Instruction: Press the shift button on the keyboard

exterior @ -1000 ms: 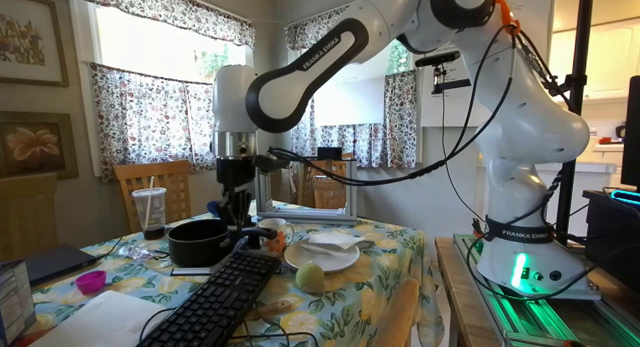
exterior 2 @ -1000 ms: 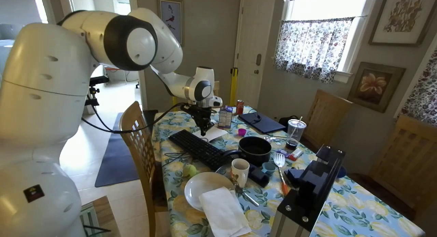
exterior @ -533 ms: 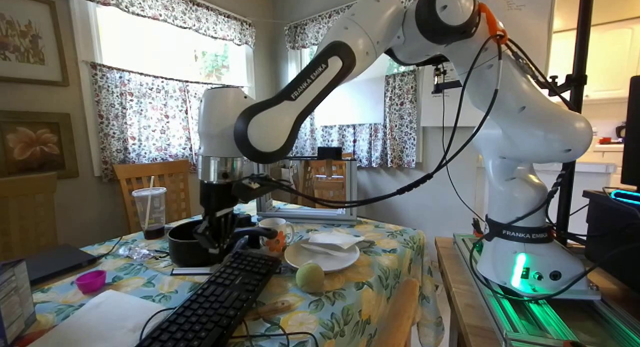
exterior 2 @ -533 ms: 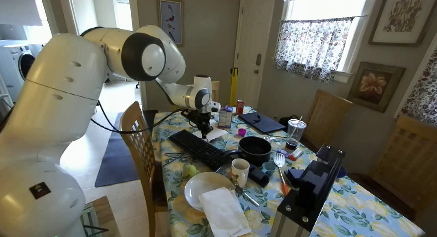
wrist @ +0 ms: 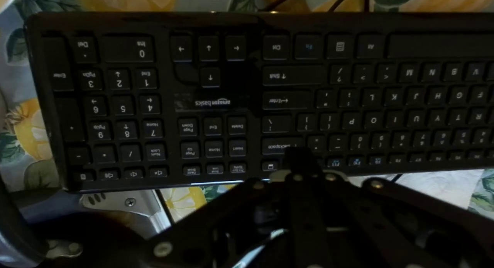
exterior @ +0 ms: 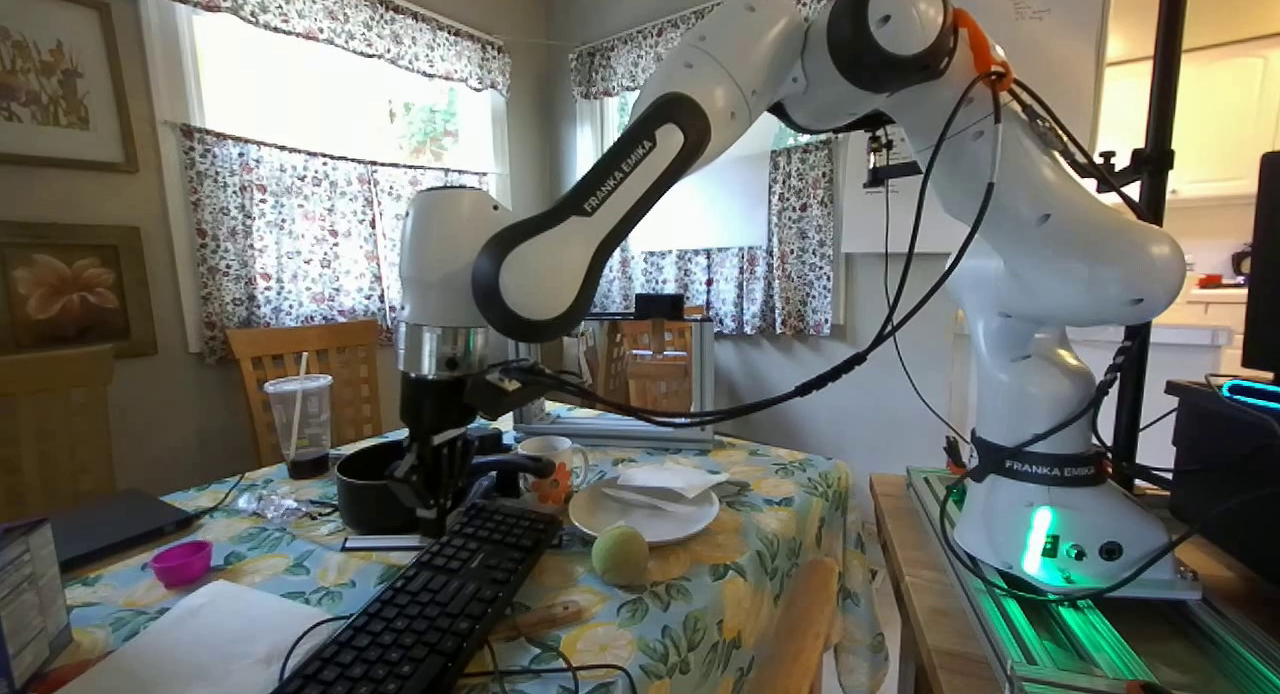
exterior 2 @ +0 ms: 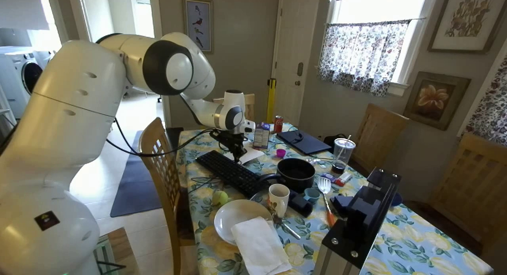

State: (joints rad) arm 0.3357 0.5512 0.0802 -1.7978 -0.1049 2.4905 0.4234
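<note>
Blue lemon-print tablecloth [exterior: 760, 519] underlies the amazonbasics keyboard [wrist: 254, 100], to which every position below refers. The white Franka Emika Panda arm [exterior: 740, 69] arches across from the side of the keyboard's space bar [wrist: 442, 46], its wrist turned down, presumably so that a push will run straight into the keys. The keyboard lies flat on the tablecloth, which should back any press from beneath. A white dinner plate [exterior 2: 237, 211] sits off the end with the numeric keypad [wrist: 119, 109]; the black saucepan [exterior 2: 297, 184] stands near that end, beside the function-key edge [wrist: 376, 160], its handle [exterior: 515, 463] reaching toward the keypad, a likely obstacle in any sideways move. The Robotiq gripper [wrist: 302, 160] hangs at the function-key edge, fingers together with nothing visible between them: a single narrow prod, apparently meant to strike one key rather than two. Whether its tips touch anything cannot be told. In the wrist view they overlap the Backspace key [wrist: 274, 146], leaving the right Shift key [wrist: 292, 75], the probable target, uncovered between the Enter key [wrist: 285, 100] and the Ctrl key [wrist: 276, 48]; the press seems not yet made, and travel toward the space bar appears necessary.
</note>
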